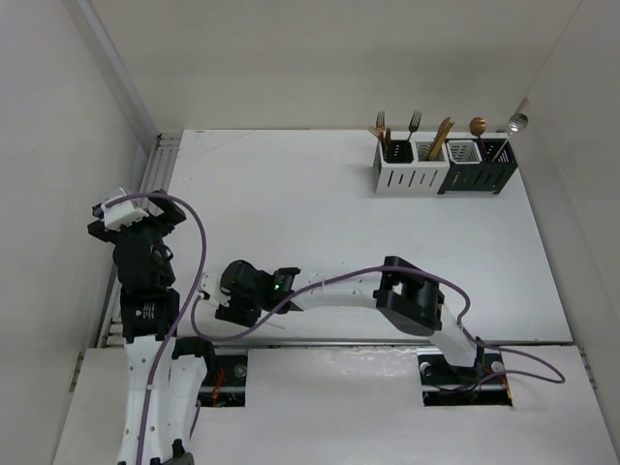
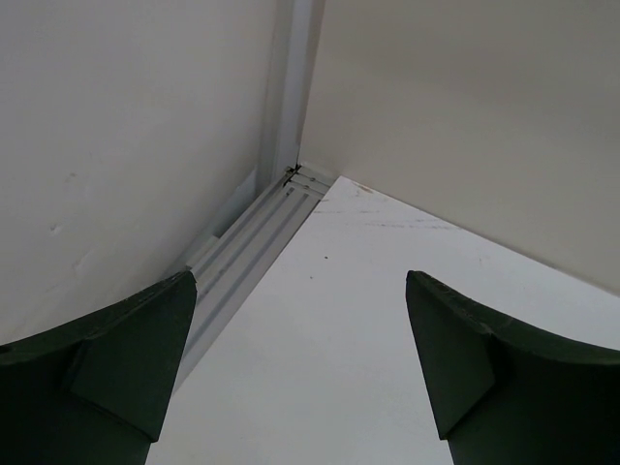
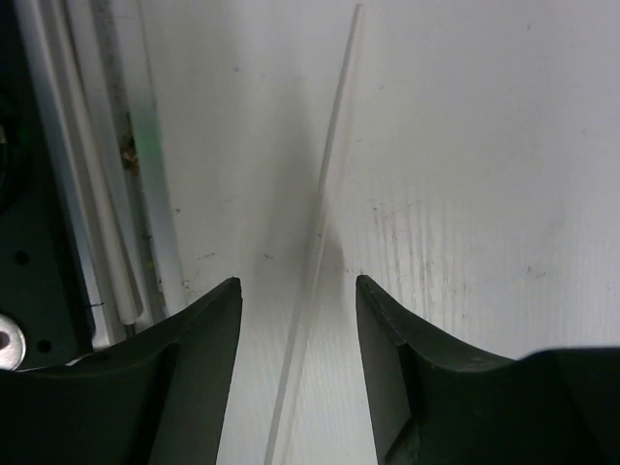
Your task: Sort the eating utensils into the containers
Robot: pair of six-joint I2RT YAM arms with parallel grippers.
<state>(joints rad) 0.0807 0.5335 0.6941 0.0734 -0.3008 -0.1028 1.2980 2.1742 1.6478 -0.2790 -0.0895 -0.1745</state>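
**Top external.** A row of four joined slotted cutlery boxes, two white and two black (image 1: 446, 170), stands at the far right of the white table (image 1: 291, 194). Metal utensils stand upright in it: dark-tined forks (image 1: 383, 124) and a gold knife (image 1: 442, 136) at the white boxes, and a copper spoon (image 1: 478, 126) and a silver spoon (image 1: 518, 121) at the black ones. The silver spoon leans outward to the right. The right gripper (image 1: 232, 310) sits low at the near-left of the table, its arm stretched leftward. The left gripper (image 1: 134, 209) is at the left edge, by the aluminium rail (image 1: 155, 174).

**Left wrist.** The left gripper's jaws stand wide apart with nothing between them. Only bare table and the far-left corner lie beyond.

**Right wrist.** A slim white utensil handle (image 3: 325, 194) lies flat on the table near the rail (its working end is out of frame). The right gripper's dark fingers (image 3: 199, 368) straddle it, closing, with a gap showing on either side of the handle.
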